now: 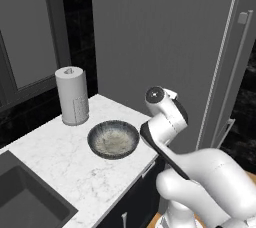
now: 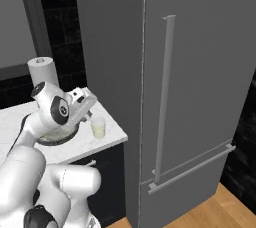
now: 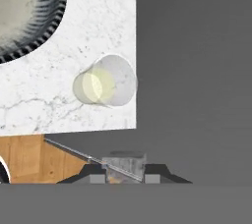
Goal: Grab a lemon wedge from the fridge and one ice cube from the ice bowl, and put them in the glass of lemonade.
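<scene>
Gripping a pale, blocky ice cube (image 3: pixel 125 161), the gripper (image 3: pixel 125 175) hangs over white veined marble counter (image 3: pixel 106 12). The clear round glass of lemonade (image 3: pixel 104 85) stands near the mottled grey ice bowl (image 3: pixel 29 12), beside the matte fridge (image 2: pixel 200 72).

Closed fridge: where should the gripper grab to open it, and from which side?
Grip the fridge's long vertical bar handle around mid-height, coming straight at the door from the front with fingers either side. The bar stands off the door, and it sits by the seam, probably the door's free edge.
</scene>
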Controlling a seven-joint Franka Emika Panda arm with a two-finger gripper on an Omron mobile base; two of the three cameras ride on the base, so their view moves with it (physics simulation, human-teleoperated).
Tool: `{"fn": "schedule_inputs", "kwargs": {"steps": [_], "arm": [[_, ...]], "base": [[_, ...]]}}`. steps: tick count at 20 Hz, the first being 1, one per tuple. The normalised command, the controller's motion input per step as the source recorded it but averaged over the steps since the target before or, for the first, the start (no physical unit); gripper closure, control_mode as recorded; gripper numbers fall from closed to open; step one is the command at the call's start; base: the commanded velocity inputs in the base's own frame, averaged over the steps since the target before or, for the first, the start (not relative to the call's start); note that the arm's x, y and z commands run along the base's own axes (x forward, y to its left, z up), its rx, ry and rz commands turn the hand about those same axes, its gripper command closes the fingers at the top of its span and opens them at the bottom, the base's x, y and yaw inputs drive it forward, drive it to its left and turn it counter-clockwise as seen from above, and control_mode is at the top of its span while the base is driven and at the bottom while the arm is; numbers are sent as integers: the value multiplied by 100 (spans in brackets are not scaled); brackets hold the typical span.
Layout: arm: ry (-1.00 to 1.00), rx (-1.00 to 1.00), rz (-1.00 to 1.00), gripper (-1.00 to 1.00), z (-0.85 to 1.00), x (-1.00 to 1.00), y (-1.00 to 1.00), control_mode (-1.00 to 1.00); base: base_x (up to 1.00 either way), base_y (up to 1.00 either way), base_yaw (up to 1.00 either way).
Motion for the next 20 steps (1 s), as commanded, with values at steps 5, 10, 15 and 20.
{"fn": "schedule_inputs", "kwargs": {"steps": [5,10,15,20], "arm": [[1,-4,0,100,-26,50,0,-100],[0,-6,0,100,-28,24,0,-100],[0,-6,0,100,-26,3,1,-100],[0,-5,0,100,-26,10,0,-100]], "base": [[0,0,0],[0,0,0],[0,0,0],[0,0,0]]}}
